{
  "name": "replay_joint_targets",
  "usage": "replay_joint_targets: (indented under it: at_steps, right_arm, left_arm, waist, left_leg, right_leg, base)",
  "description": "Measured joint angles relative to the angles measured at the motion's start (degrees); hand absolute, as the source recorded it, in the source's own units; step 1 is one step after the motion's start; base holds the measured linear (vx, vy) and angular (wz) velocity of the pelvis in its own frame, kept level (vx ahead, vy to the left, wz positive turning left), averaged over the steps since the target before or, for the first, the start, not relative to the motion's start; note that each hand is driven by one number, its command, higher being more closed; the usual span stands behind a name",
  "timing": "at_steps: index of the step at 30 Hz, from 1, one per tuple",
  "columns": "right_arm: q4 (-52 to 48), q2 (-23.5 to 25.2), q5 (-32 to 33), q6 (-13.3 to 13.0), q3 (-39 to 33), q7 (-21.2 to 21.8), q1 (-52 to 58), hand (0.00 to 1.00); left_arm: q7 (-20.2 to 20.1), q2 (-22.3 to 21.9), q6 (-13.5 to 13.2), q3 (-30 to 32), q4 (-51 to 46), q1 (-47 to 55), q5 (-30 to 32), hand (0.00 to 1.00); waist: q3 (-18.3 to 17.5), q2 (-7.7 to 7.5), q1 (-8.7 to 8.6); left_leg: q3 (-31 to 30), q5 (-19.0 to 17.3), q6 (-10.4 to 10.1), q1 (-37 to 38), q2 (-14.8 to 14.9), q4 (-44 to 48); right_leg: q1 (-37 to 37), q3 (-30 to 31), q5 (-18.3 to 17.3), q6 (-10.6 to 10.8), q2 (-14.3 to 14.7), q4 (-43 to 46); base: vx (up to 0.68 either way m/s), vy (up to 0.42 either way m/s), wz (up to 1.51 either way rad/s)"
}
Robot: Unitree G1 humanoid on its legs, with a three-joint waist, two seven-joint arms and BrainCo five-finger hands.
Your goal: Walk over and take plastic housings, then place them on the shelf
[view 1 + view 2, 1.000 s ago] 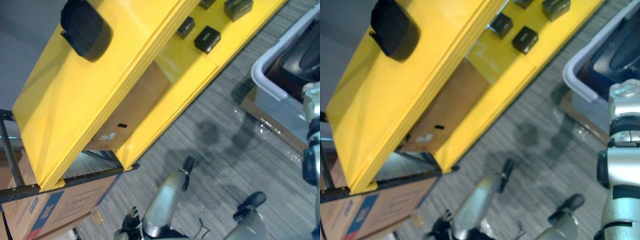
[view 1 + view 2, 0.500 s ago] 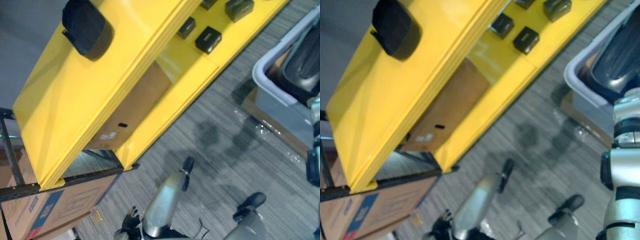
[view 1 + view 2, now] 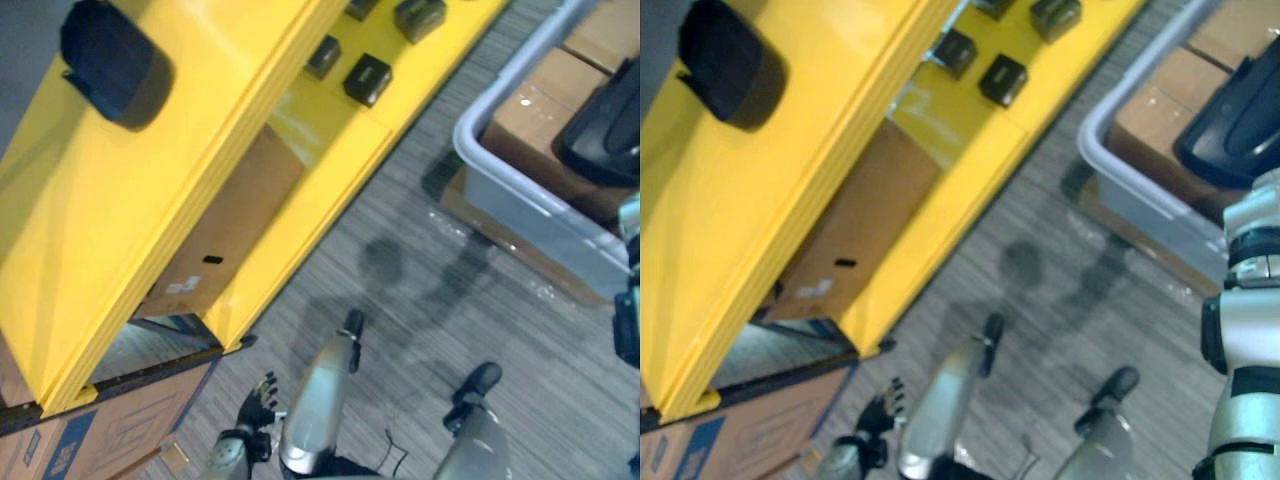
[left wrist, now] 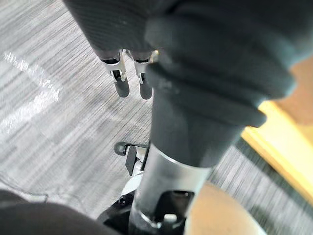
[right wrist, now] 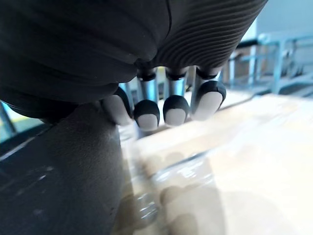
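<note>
A black plastic housing [image 3: 606,132] hangs over the grey bin [image 3: 520,205] at the right edge. In the right wrist view my right hand [image 5: 175,108] has its fingers curled over the dark housing [image 5: 63,171], with cardboard underneath. Another black housing [image 3: 110,62] lies on the top of the yellow shelf [image 3: 190,190]. My left hand [image 3: 257,403] hangs low at the lower left beside the shelf's corner, fingers [image 4: 121,84] straight and holding nothing.
Several small black boxes [image 3: 366,78] sit on the shelf's lower yellow board. A cardboard box [image 3: 225,235] stands under the top board, another [image 3: 110,435] beneath the shelf. Taped cardboard boxes [image 3: 540,110] fill the bin. Grey carpet [image 3: 420,290] lies between shelf and bin.
My right hand's fingers have curled shut on the housing over the bin. The camera has moved, so the shelf and bin sit further left in the picture.
</note>
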Motion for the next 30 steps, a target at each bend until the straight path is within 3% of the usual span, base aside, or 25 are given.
replay_joint_targets:
  at_steps: [7, 13, 15, 16, 18, 20, 21, 22, 26, 28, 30]
  right_arm:
    - [-0.2, 1.12, 0.03, -3.52, 1.23, -4.76, -0.8, 1.0]
    - [-1.08, 1.78, -0.05, -8.31, 2.27, -9.81, -2.01, 1.0]
    - [-2.93, 2.37, -0.07, -8.78, 2.27, -11.2, -2.01, 1.0]
    - [-4.38, 2.56, -0.13, -9.29, 2.3, -11.98, -2.02, 1.0]
    - [-6.81, 2.94, -0.63, -9.81, 2.77, -12.86, -2.24, 1.0]
    - [-9.71, 3.92, -1.52, -10.96, 3.97, -13.21, -2.85, 1.0]
    - [-12.04, 5.38, -2.48, -11.78, 4.25, -13.4, -3.51, 1.0]
    - [-14.09, 5.74, -2.97, -12.77, 4.51, -13.41, -4.08, 1.0]
    - [-21.38, 5.74, -6.09, -14.89, 4.13, -13.56, -5.48, 1.0]
    - [-25.52, 5.78, -7.58, -16.68, 3.37, -13.58, -5.41, 1.0]
    - [-28.21, 5.76, -9.04, -18.07, 2.86, -13.6, -5.13, 1.0]
  left_arm:
    - [1.37, 5.54, 1.95, -2.99, -4.33, -0.11, 2.93, 0.0]
    - [0.18, 11.76, 8.16, -3.77, -10.66, -1.34, 7.22, 0.0]
    - [-0.41, 14.16, 9.86, -3.46, -12.9, -2.65, 8.96, 0.0]
    - [-0.75, 14.42, 9.85, 0.27, -17.24, -4.4, 7.0, 0.0]
    - [-0.82, 10.61, 8.49, 3.9, -25.17, -12.39, 5.47, 0.0]
    - [-1.13, 6.04, 6.39, 4.4, -30.19, -23.18, 4.34, 0.0]
    - [-1.6, 4.56, 5.84, 4.79, -32.38, -28.08, 3.6, 0.0]
    - [-1.87, 3.38, 6.17, 4.68, -32.91, -31.2, 3.16, 0.0]
    - [-1.65, 2.88, 9.01, 6.1, -32.27, -33.63, -1.22, 0.0]
    - [-1.42, 2.88, 11.24, 6.63, -30.73, -35.39, -3.56, 0.0]
    - [-1.38, 2.91, 12.75, 6.69, -30.43, -37.4, -5.44, 0.0]
  waist:
    - [0.82, -1.16, -2.81]
    - [1.58, -2.26, -4.43]
    - [1.69, -2.43, -4.98]
    - [1.71, -2.45, -5.57]
    - [1.73, -2.49, -6.22]
    - [2.62, -3.81, -7.73]
    - [3.36, -5.1, -9.62]
    - [3.4, -5.67, -10.96]
    - [3.48, -6.11, -13.63]
    - [3.63, -7.21, -15.74]
    - [3.65, -8.62, -16.69]
  left_leg:
    - [0.4, -0.01, -0.03, -0.12, 0.62, -0.08]
    - [0.95, -0.01, -0.04, 0.09, 0.69, -0.09]
    - [1.0, 0.07, -0.12, 0.15, 0.75, -0.2]
    - [0.84, 0.35, -0.24, 0.15, 0.72, -0.46]
    - [0.92, 0.8, -0.11, 0.27, 0.64, -0.76]
    - [1.41, 1.81, 0.05, 1.35, 0.3, -2.27]
    - [1.76, 2.54, -0.13, 2.44, 0.2, -3.74]
    - [2.22, 3.02, -0.25, 3.43, 0.3, -4.98]
    - [5.42, 3.67, -1.15, 7.74, 1.64, -8.58]
    - [6.75, 4.14, -1.93, 10.78, 2.61, -10.97]
    - [7.96, 4.52, -2.42, 13.03, 3.24, -12.72]
  right_leg:
    - [-0.61, 0.79, 0.73, -0.25, 0.87, -0.68]
    - [-0.63, 1.41, 1.25, -0.31, 1.11, -1.08]
    - [-0.63, 1.5, 1.37, -0.43, 1.33, -1.18]
    - [-0.6, 1.47, 1.48, -0.47, 1.3, -1.17]
    - [-0.47, 1.49, 1.82, -0.53, 1.05, -1.19]
    - [0.05, 1.54, 2.44, -0.61, 0.7, -1.81]
    - [0.78, 1.6, 3.06, -0.8, 0.77, -2.86]
    - [1.37, 1.64, 3.46, -0.95, 0.96, -3.79]
    - [2.35, 3.55, 4.2, -1.41, 2.24, -4.96]
    - [3.45, 3.76, 4.34, -1.6, 3.24, -5.08]
    - [4.07, 4.45, 4.52, -1.86, 3.69, -5.2]
  base:
    - [-0.02, 0.006, -0.09]
    - [-0.01, 0.023, -0.04]
    - [0.0, 0.009, -0.02]
    - [-0.02, 0.002, 0.08]
    - [-0.04, 0.018, 0.07]
    - [-0.04, 0.022, -0.01]
    - [-0.03, -0.007, -0.08]
    - [-0.01, -0.015, -0.21]
    - [0.05, -0.035, -0.38]
    - [0.07, -0.049, -0.25]
    - [0.07, -0.024, -0.25]
